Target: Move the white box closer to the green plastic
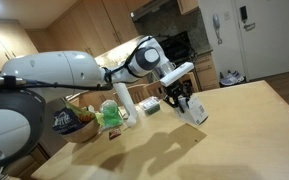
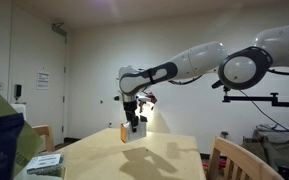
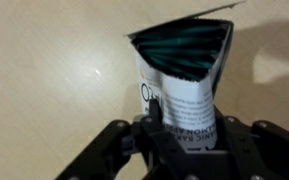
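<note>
Wooden table [image 1: 239, 115], exterior view, L to R: the arm [image 1: 54, 68] reached in from the left edge above a dark bag [image 1: 69, 122]. Just right of the bag lay the green plastic [image 1: 111, 115], w/ a tall white bottle [image 1: 125, 100] standing just beside it on the right. Further right, well apart from the plastic, the gripper [image 1: 184, 104] was clamped on the box [image 1: 196, 113], pinching the carton's upper part. The carton sat tilted, lower corner toward the tabletop. It was held clear of the wood.

Exterior view from across the room, L to R: a grey packet [image 2: 44, 162] lay at the near-left corner of the table. Mid-frame, the gripper [image 2: 134, 117] pointed down w/ the box [image 2: 136, 129] in its grip, over the table's far end. A small yellowish patch showed on the left end of the box. The arm stretched away to the right, above a chair [image 2: 229, 160] back.

Wrist view: the fingers [image 3: 152, 130] pressed against the white printed sides of the box [image 3: 184, 70], approx. mid-length, jaws partly drawn in and squeezing it. The box's far end showed dark teal packets inside, w/ bare tabletop on either side.
</note>
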Motion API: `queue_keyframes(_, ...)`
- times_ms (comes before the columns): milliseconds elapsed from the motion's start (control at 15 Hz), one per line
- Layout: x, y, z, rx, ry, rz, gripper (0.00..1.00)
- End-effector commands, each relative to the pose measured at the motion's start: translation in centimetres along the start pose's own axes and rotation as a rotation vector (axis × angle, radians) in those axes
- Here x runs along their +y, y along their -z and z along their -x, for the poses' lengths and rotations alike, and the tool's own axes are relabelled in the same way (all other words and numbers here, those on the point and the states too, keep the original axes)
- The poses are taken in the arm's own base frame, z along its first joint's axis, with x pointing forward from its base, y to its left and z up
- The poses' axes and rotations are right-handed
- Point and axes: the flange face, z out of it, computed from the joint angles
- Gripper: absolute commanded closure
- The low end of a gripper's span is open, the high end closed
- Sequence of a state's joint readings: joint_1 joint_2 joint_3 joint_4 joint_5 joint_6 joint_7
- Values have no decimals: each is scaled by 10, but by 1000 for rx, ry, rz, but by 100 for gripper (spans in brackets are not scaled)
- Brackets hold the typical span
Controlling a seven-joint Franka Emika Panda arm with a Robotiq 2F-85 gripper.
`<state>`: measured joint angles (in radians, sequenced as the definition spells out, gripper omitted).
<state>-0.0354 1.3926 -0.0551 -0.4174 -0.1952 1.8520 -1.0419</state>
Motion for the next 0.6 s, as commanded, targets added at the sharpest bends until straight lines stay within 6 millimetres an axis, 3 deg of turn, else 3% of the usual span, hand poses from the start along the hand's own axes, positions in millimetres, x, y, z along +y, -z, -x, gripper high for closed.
queue_keyframes(0, -20, 1, -31, -92, 83, 43, 79)
queue_keyframes(67, -14, -3, -23, -41, 49, 21, 54)
queue_keyframes(267, -25, -6, -41, -66, 81, 32, 54)
queue_keyframes(533, -21, -6, -34, -70, 72, 37, 54)
